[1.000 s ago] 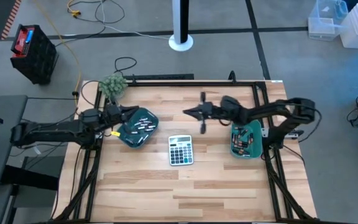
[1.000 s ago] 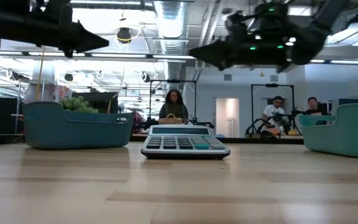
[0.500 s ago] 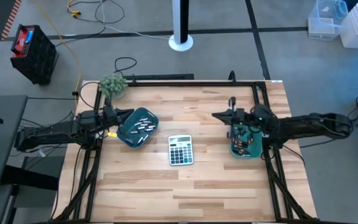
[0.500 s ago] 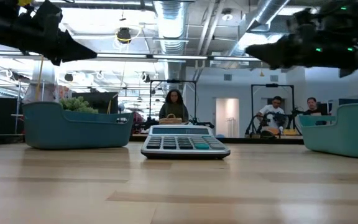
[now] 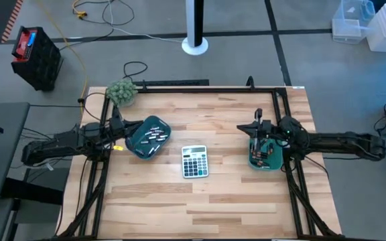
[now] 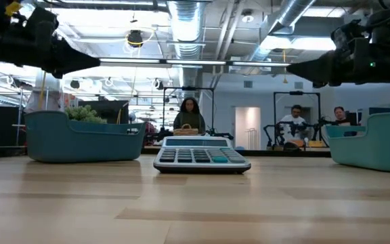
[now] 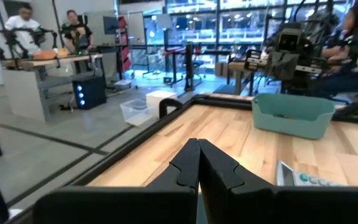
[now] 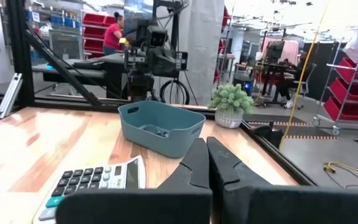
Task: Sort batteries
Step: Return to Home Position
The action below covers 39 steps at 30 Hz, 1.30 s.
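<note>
Batteries lie in two teal trays: several small silvery cells (image 5: 151, 136) in the left tray (image 5: 138, 144) and a mixed heap (image 5: 263, 152) in the right tray (image 5: 254, 161). My left gripper (image 5: 139, 124) hangs shut and level above the left tray's far left corner, holding nothing; its closed fingers (image 7: 197, 149) point across the table. My right gripper (image 5: 241, 127) is shut and level too, just beyond the right tray's far end, its fingers (image 8: 205, 146) pointing toward the left tray (image 8: 160, 127). In the low view both grippers (image 6: 97, 62) (image 6: 291, 66) stand well above the table.
A grey calculator (image 5: 194, 161) lies between the trays, near the table's middle. A small potted plant (image 5: 121, 92) stands at the far left corner. Black frame rails (image 5: 179, 86) run along the table's edges. People are in the room beyond the table (image 6: 189, 115).
My right gripper has drawn back from above the table's middle toward the right edge and sunk a little, ending by the right tray's far end. My left gripper has pulled back slightly toward the left edge and down. Both have stayed shut.
</note>
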{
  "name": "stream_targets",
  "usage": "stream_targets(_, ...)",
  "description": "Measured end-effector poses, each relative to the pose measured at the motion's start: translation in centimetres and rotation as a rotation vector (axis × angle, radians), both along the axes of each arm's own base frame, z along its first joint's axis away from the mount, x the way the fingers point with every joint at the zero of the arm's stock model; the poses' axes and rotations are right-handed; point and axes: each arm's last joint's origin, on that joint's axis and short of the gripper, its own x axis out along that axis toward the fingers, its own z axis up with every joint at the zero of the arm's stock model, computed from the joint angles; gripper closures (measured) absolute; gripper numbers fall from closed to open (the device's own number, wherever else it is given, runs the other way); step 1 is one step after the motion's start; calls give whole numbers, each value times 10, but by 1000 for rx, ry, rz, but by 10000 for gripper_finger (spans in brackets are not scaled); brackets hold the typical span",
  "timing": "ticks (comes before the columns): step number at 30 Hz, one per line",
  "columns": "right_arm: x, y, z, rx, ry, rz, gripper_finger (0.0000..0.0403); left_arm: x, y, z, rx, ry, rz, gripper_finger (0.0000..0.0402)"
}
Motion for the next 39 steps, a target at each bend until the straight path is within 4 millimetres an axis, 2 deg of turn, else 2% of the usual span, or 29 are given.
stream_targets(7,-7,3,3,-2,-3,0,403,-5,-1,-15,-6,11,-6,401)
stream_targets(25,-42,16,3,8,-8,2,403,-4,-2,-16,-14,28,-44,401)
stream_targets(31,-42,16,0,96,17,6,403,-4,-3,-16,-30,19,-55,401)
stream_targets(35,-42,19,0,134,26,97,403,-4,-3,-16,-36,17,-55,401)
stream_targets(39,-42,19,0,205,32,111,402,-4,-3,-15,14,25,-50,401)
